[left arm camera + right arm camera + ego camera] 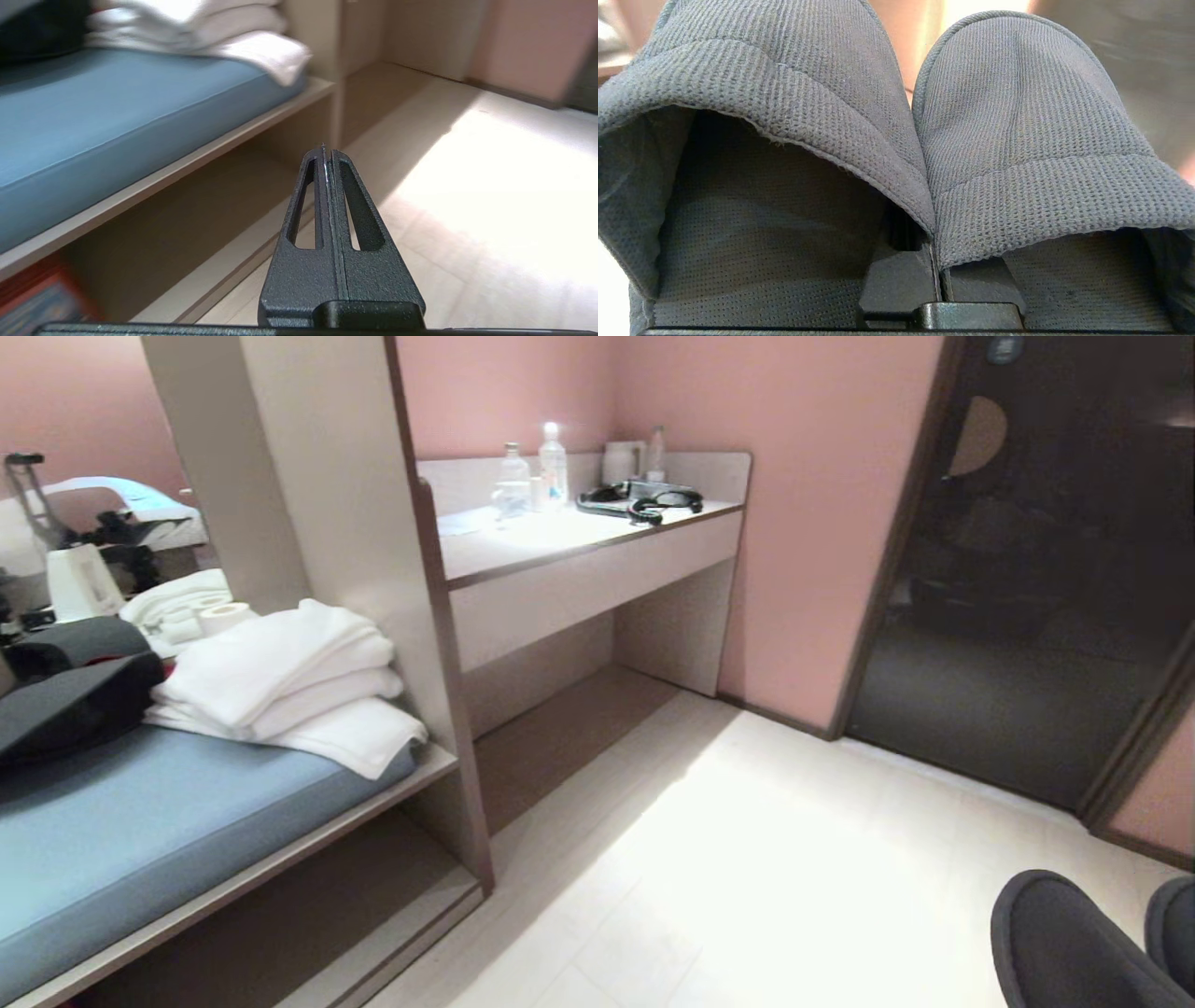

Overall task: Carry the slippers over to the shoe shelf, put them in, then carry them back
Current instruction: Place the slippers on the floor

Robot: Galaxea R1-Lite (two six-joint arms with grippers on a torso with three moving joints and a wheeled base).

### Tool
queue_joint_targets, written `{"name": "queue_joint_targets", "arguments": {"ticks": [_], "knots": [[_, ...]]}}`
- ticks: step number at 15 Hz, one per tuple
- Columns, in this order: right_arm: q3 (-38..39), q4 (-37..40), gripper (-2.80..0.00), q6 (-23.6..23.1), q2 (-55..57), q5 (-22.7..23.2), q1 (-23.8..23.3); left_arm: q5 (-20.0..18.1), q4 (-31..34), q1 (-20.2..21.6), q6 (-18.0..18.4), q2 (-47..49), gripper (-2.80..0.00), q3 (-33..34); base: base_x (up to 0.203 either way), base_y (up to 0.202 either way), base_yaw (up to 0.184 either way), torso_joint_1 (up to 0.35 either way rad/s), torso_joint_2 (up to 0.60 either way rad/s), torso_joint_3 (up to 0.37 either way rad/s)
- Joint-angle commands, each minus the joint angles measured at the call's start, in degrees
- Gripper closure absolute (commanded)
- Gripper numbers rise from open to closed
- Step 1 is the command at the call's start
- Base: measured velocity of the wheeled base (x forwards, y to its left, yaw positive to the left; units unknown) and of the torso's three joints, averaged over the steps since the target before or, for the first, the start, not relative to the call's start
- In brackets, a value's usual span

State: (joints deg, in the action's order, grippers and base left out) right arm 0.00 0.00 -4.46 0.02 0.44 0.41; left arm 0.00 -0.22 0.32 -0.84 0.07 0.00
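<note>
Where the head view looks across a pale floor (747, 859), the slippers (1083, 943) show only as two dark rounded toes at the lower right corner, well apart from the shoe shelf (308, 915), the low cubby at lower left under a blue cushion (140, 831). Folded white towels (289, 686) lie on that cushion against an upright panel (411, 569). Beyond the panel a counter (579, 537) carries bottles (553, 462) and a black cable bundle (644, 502); a dark door (1055, 551) fills the right. Open floor lies between slippers and cubby.

In the left wrist view, the left pincer (327, 151) has its fingers pressed together, empty, above the floor before the cubby's mouth, whose front edge runs just beside it.

In the right wrist view, the right pincer (936, 266) pinches the slippers' inner edges where the two meet, toes pointing away, nearly filling the view.
</note>
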Motion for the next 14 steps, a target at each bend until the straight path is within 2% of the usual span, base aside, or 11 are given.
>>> {"name": "queue_joint_targets", "arguments": {"ticks": [1,6,14], "knots": [[0.0,0.0,0.0,-0.02,0.06,0.0,0.02,0.0,-0.04,0.03,0.02,0.01,0.0,0.0,-0.002,0.008,-0.179,-0.005,0.0,0.004],[0.0,0.0,0.0,-0.02,0.06,0.0,0.02,0.0,-0.04,0.03,0.05,0.01,0.0,0.0,-0.001,0.008,-0.134,0.002,0.0,0.003],[0.0,0.0,0.0,-0.28,0.06,0.09,0.02,0.0,-0.04,0.03,0.05,0.01,0.0,0.0,0.0,0.0,0.0,0.0,0.0,0.0]]}}
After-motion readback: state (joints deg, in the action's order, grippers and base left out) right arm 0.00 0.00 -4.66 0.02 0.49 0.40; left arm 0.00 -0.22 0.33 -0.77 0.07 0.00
